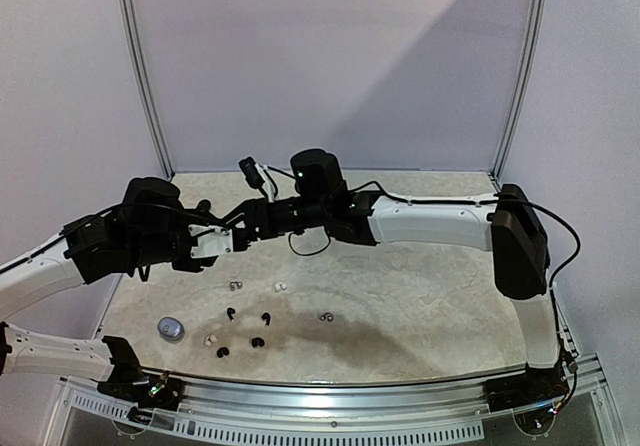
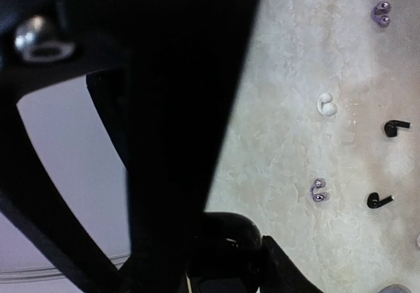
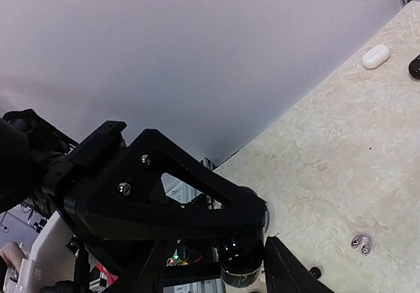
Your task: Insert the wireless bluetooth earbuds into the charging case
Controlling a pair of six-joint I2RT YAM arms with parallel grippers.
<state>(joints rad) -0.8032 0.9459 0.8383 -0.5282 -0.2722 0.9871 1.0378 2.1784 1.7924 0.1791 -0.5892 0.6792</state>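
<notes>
Nearest to the arm bases, a small grey round charging case (image 1: 171, 328) lies on the surface (image 1: 430, 296), toward its left side. Just beyond it the wireless bluetooth earbuds (image 1: 258, 343) are scattered loose, none of them in a case: black ones, white earbuds (image 1: 280, 287) and silvery earbuds (image 1: 325, 317), each apart from the others.

Above and behind them, the left gripper (image 1: 236, 236) and the right gripper (image 1: 252, 224) meet in the air, very close to each other. In the left wrist view a black glossy rounded thing (image 2: 223, 240) sits at the fingers; I judge it to be a black charging case. The left fingers seem to be clenched on it. The right fingers are close to the same thing, and seem not to grasp it yet.

The step in hand seems to be some handling of this case before any earbud goes in; whether its lid is being opened or it is being passed between the arms I cannot tell. Either way, the next move calls for a steady hold on the case.

The surface is beige with a marbled stone pattern. Far back, near the wall, lies a white pebble-like case (image 3: 376, 56). Pale walls (image 1: 330, 56) with metal posts (image 1: 140, 66) enclose the place.
</notes>
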